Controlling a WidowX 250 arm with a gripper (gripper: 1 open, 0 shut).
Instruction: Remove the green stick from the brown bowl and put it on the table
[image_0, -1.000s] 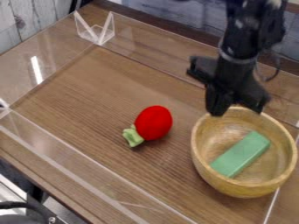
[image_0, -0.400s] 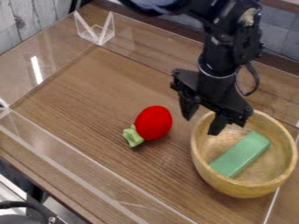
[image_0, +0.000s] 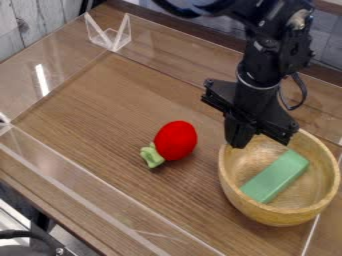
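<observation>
The green stick (image_0: 277, 177) lies flat inside the brown bowl (image_0: 230, 186) at the right front of the wooden table, slanting from lower left to upper right. My black gripper (image_0: 243, 139) points down over the bowl's far left rim. Its fingers are pressed together with nothing between them. The tips sit just up and left of the stick and are apart from it. The arm rises from the gripper toward the top right.
A red round toy fruit (image_0: 175, 139) with a green stem (image_0: 154, 157) lies on the table (image_0: 107, 110) left of the bowl. Clear plastic walls (image_0: 54, 165) border the table. A clear stand (image_0: 107, 32) sits at the back left.
The gripper came down and left toward the bowl's far left rim. Its fingers spread wide half a second ago and are together again now. The stick has not moved.
</observation>
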